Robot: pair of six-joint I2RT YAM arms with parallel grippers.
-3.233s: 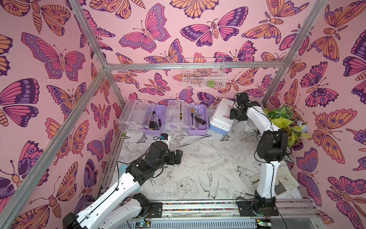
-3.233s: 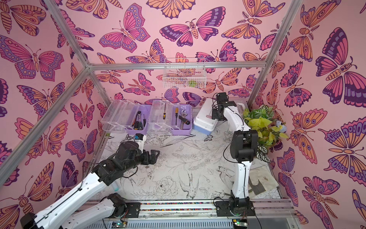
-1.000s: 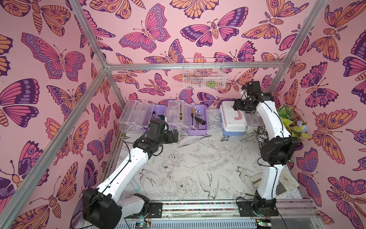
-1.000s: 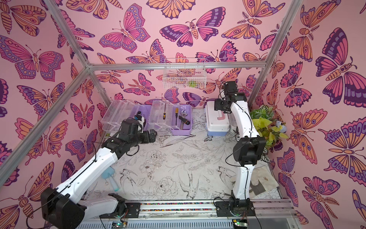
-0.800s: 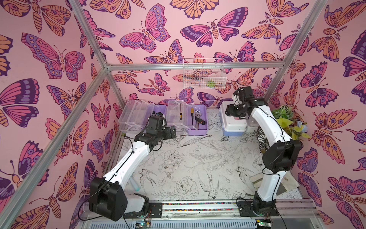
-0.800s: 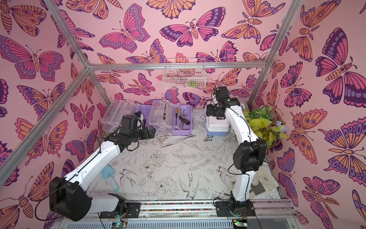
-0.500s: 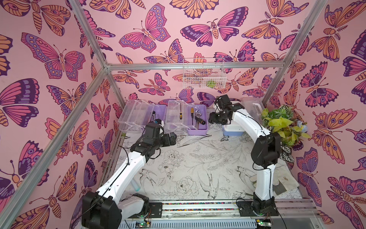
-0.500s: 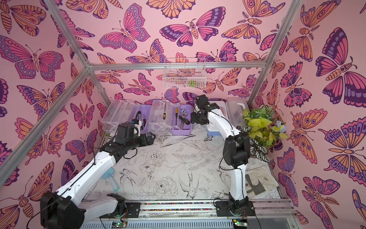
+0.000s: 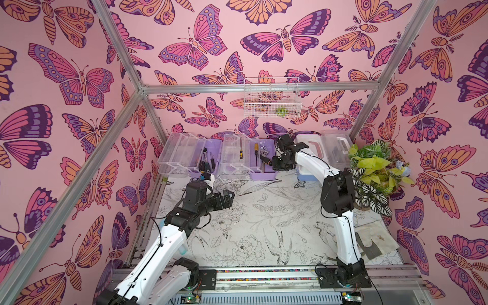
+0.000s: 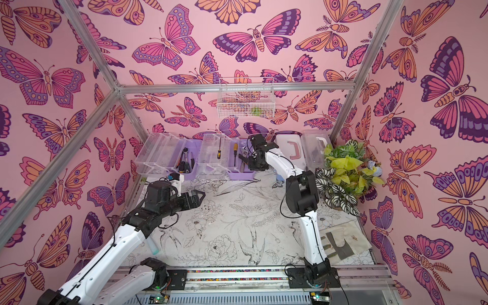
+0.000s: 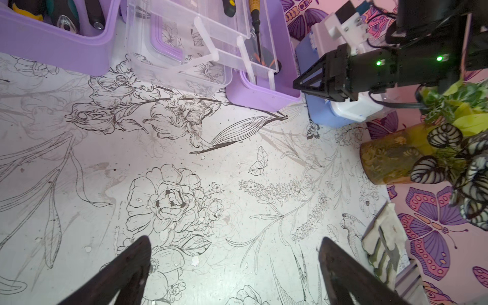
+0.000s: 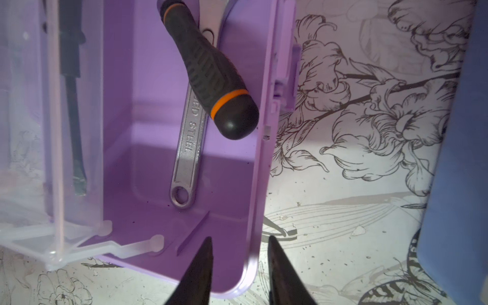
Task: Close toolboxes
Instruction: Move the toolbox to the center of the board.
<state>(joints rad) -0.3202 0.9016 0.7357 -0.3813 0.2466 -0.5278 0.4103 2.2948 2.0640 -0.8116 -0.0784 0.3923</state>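
Right jaws sat half-shut astride the open purple box [image 12: 158, 211] side wall, one tip inside, one outside; couldn't tell if clamped. Wrench [image 12: 188, 148] and screwdriver [image 12: 211, 74] lay in it ahead of them, blue box [image 12: 462, 184] beside the outer tip. Left jaws were released wide over the desk [image 11: 237, 171], both boxes well ahead

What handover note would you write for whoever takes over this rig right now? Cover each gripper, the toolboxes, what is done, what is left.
Left gripper: open, empty, above the table in front of the left purple toolbox.
Right gripper: partly closed, nothing held, jaws straddling the second purple toolbox wall that faces the light blue toolbox.
Done: light blue toolbox and white toolbox, back right, look closed.
To do: both purple toolboxes stand open.
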